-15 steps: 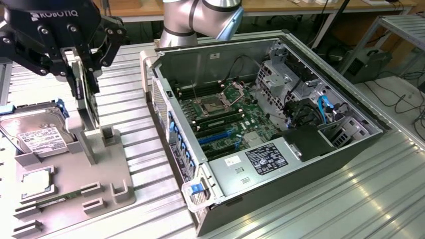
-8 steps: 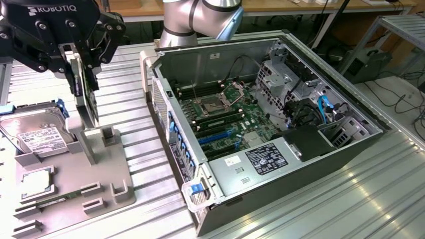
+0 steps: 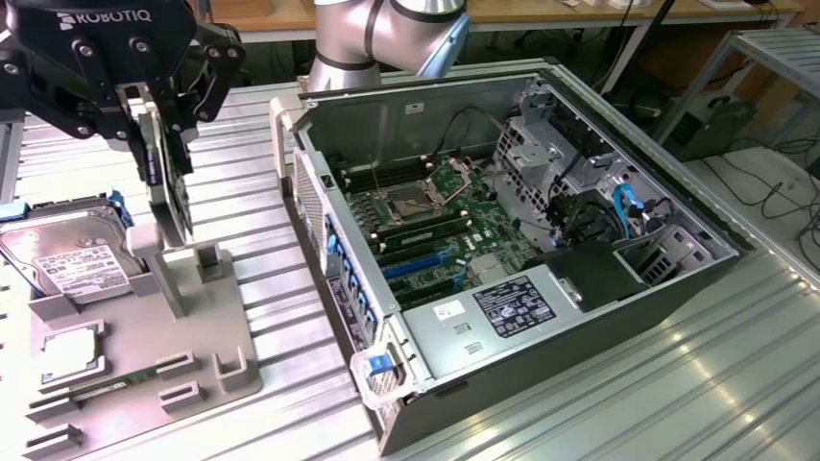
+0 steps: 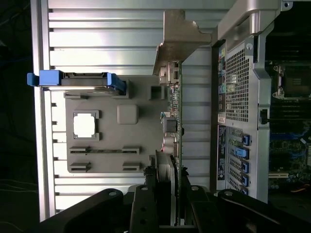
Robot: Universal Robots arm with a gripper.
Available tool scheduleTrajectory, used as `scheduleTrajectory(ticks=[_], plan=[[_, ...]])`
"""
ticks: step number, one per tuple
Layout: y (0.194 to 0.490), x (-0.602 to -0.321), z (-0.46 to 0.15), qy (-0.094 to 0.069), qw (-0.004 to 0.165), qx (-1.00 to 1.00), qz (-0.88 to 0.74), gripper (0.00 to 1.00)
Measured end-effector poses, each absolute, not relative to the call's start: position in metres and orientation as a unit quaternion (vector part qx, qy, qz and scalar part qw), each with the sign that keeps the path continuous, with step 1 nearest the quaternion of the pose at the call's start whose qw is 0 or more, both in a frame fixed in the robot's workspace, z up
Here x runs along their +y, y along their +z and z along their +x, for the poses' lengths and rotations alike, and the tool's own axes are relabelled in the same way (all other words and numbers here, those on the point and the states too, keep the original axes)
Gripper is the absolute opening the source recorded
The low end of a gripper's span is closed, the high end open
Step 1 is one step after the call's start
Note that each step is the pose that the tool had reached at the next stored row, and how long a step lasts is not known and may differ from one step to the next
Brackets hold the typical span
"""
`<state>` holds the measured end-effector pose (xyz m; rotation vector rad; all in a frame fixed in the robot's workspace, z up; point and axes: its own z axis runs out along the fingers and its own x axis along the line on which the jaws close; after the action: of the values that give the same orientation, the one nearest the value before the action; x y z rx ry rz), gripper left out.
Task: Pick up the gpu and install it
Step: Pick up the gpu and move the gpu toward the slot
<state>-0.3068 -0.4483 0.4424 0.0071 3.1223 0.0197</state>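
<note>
The gpu (image 3: 168, 197), a thin dark card, hangs upright on edge at the exterior view's upper left. My gripper (image 3: 161, 154) is shut on its upper edge. The card's lower edge sits close over the upright posts of the grey holder tray (image 3: 192, 327). In the wrist view the gpu (image 4: 173, 126) runs edge-on away from my gripper (image 4: 170, 204), one finger on either face, and its pale metal bracket (image 4: 179, 39) is at the far end. The open computer case (image 3: 513, 240) lies on its side to the exterior view's right, with the motherboard (image 3: 423, 221) exposed.
On the grey holder tray (image 4: 126, 116) rest a hard drive (image 3: 64, 254) with blue rails, a square processor (image 3: 71, 351) and a memory stick (image 4: 104, 150). The case's rear panel (image 4: 238, 97) stands close beside the card. Everything rests on a ribbed metal table (image 3: 666, 384).
</note>
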Motion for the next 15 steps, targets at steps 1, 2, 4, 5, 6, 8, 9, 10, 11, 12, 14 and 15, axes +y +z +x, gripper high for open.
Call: scheduleTrajectory(ticks=[1, 2, 4, 5, 6, 8, 9, 10, 11, 12, 14, 15], plan=[[0.442, -0.448, -0.306, 0.006, 0.010, 1.000, 0.002, 0.27], [0.442, -0.448, -0.305, 0.006, 0.010, 1.000, 0.002, 0.27], [0.442, -0.448, -0.303, 0.006, 0.010, 1.000, 0.002, 0.27], [0.442, -0.448, -0.302, 0.006, 0.010, 1.000, 0.002, 0.27], [0.442, -0.448, -0.301, 0.006, 0.010, 1.000, 0.002, 0.27], [0.442, -0.448, -0.298, 0.006, 0.010, 1.000, 0.002, 0.27], [0.442, -0.448, -0.297, 0.006, 0.010, 1.000, 0.002, 0.27], [0.442, -0.448, -0.296, 0.006, 0.010, 1.000, 0.002, 0.27], [0.442, -0.448, -0.295, 0.006, 0.010, 1.000, 0.002, 0.27], [0.442, -0.448, -0.293, 0.006, 0.010, 1.000, 0.002, 0.27], [0.442, -0.448, -0.289, 0.006, 0.010, 1.000, 0.002, 0.27], [0.442, -0.448, -0.288, 0.006, 0.010, 1.000, 0.002, 0.27]])
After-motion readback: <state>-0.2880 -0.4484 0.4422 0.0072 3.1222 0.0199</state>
